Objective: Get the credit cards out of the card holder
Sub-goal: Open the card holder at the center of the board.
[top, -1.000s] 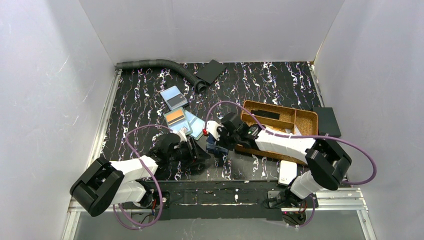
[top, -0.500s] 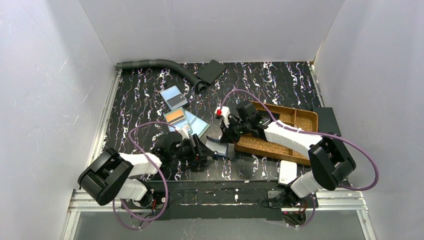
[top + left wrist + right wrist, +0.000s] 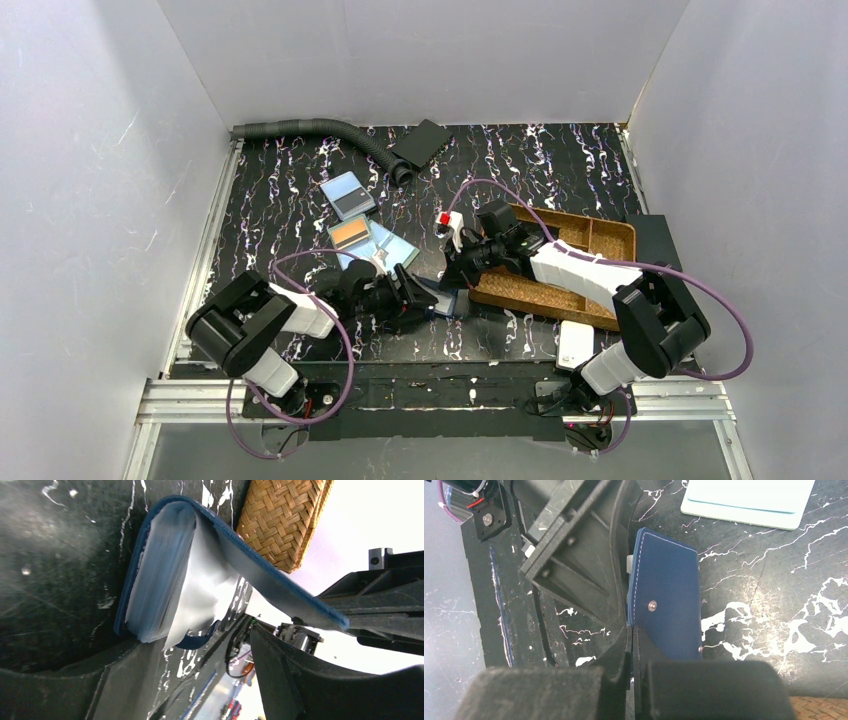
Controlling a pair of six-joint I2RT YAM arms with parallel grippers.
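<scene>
The dark navy card holder (image 3: pixel 443 297) lies open on the black mat, its clear sleeve pages (image 3: pixel 165 575) stacked flat. Its cover (image 3: pixel 669 605) is lifted, and my right gripper (image 3: pixel 631 647) is shut on the cover's edge; the top view shows it (image 3: pixel 453 272) just above the holder. My left gripper (image 3: pixel 215 680) is open, its fingers low on the mat right in front of the sleeves, and the top view has it (image 3: pixel 418 298) beside the holder's left side. Loose credit cards lie to the left: blue-grey (image 3: pixel 348 195), orange (image 3: pixel 350 233) and light blue (image 3: pixel 388 250).
A brown woven tray (image 3: pixel 560 290) sits directly right of the holder, under the right arm. A white box (image 3: pixel 575 345) lies near the front edge. A grey hose (image 3: pixel 310 130) and a flat black rectangle (image 3: pixel 420 143) are at the back, another black rectangle (image 3: pixel 655 243) at the right.
My left gripper slid right up to the holder and opened wider. My right gripper rose a little and turned with the cover, leaving the holder lying open on the mat.
</scene>
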